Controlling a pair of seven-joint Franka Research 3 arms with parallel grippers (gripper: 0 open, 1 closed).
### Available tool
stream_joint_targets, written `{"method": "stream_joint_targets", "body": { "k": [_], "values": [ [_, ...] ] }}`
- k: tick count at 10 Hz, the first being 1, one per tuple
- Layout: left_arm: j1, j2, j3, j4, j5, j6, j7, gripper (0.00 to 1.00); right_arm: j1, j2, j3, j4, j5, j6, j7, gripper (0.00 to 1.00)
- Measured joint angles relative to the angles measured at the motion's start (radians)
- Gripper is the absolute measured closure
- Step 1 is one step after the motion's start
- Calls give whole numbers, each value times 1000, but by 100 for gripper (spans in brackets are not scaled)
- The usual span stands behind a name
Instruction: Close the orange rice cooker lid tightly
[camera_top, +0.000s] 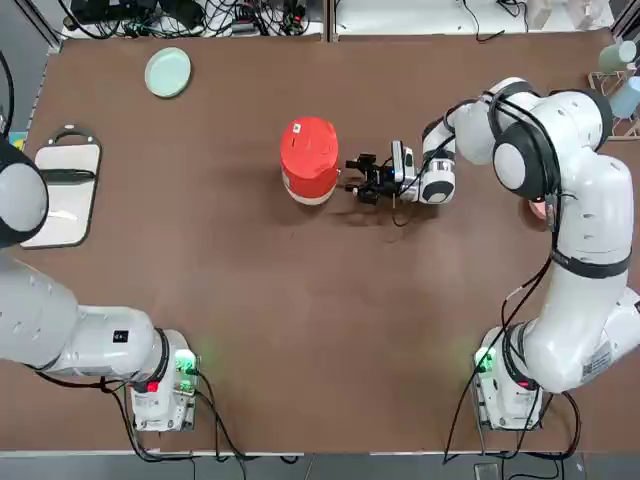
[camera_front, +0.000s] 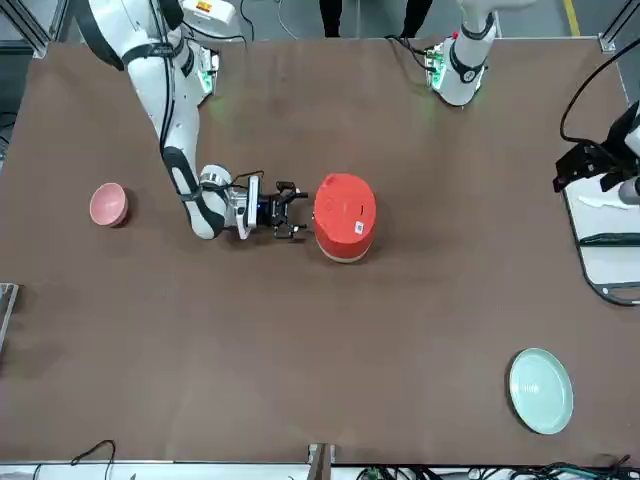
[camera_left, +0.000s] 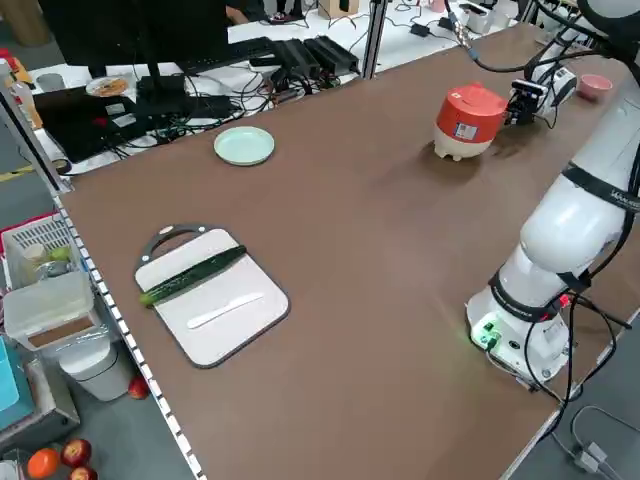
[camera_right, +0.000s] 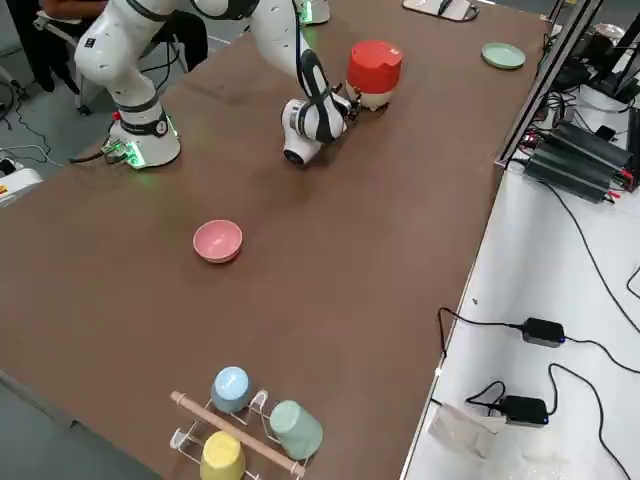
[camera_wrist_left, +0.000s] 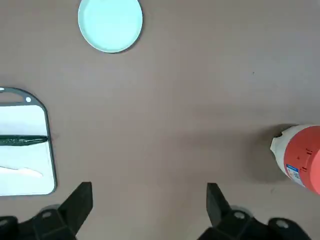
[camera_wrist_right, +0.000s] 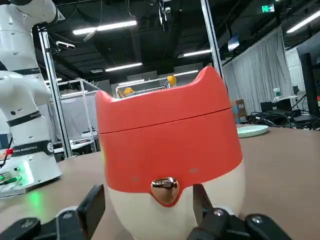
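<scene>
Mid-counter, rice cooker (camera_top: 310, 160): upright on the brown counter (camera_top: 300, 330), red-orange over a cream base.
Lid (camera_wrist_right: 165, 105): down over the cooker's body, a thin seam running round beneath it; whether it is latched I cannot tell.
Latch (camera_wrist_right: 165, 190): shiny metal, on the side of the cooker facing the right hand.
Right hand (camera_wrist_right: 150, 192): just beside the cooker, on the robot's right of it, fingers apart and pointing at the latch; contact cannot be told.
Left hand (camera_wrist_left: 150, 186): well to the robot's left of the cooker, above the counter, fingers apart with nothing between them.
Plate (camera_top: 168, 72): pale green, left of the cooker and farther from the robot.
Cutting board (camera_top: 68, 190): well left of the cooker, carrying a cucumber (camera_left: 195, 274) and a white knife (camera_left: 225, 310).
Pink bowl (camera_front: 108, 204): right of the cooker, past the right hand.
Cup rack (camera_right: 240, 435): farther right than the bowl, with blue, green and yellow cups.
Room: beyond the cooker, white desks (camera_right: 540, 290) with tangled cables; overhead, strip lights (camera_wrist_right: 105, 27); behind the robot, a person's legs (camera_front: 375, 18).
</scene>
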Motion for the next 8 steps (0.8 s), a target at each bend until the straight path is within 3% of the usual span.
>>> {"method": "stream_joint_targets", "body": {
  "k": [8],
  "values": [
    [4, 0, 9, 9, 0, 1, 0, 0, 13, 2, 0, 1, 76, -2, -9, 24]
  ]
}}
